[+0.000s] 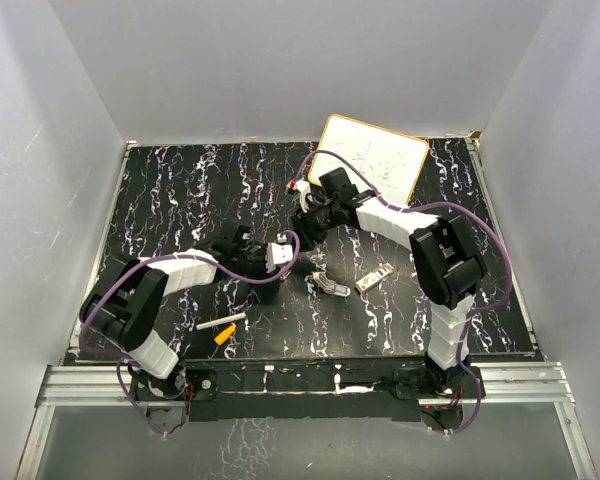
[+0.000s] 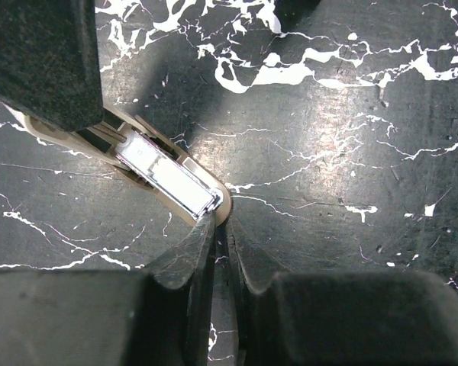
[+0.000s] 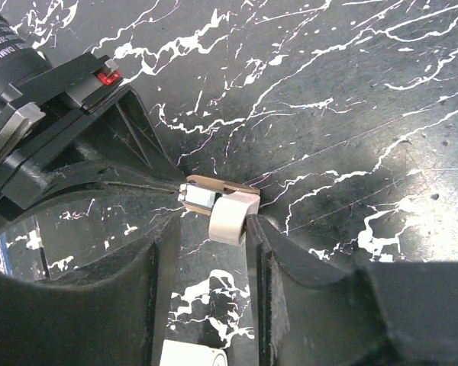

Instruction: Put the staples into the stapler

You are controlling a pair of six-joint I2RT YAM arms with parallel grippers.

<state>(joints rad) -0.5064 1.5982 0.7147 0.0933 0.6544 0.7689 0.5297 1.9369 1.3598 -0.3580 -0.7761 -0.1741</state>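
Observation:
The stapler [image 2: 168, 179] lies open on the black marbled table, its metal staple channel showing on a beige base. In the right wrist view its white-grey lid [image 3: 230, 216] is folded up. My left gripper [image 2: 221, 225] is shut on the tip of the stapler's base, with the jaws almost touching. It also shows in the top view [image 1: 280, 255]. My right gripper [image 3: 210, 229] is open around the lid; the right finger [image 3: 271, 252] touches the lid and the left finger stands apart. It sits in the top view [image 1: 310, 218] just behind the left gripper. No loose staples are clearly visible.
A grey-white piece [image 1: 330, 284] and a beige-white piece [image 1: 375, 278] lie right of the grippers. A white stick [image 1: 220, 323] and an orange piece [image 1: 223, 337] lie front left. A whiteboard [image 1: 372, 158] lies at the back. A white object [image 3: 191, 354] shows under my right wrist.

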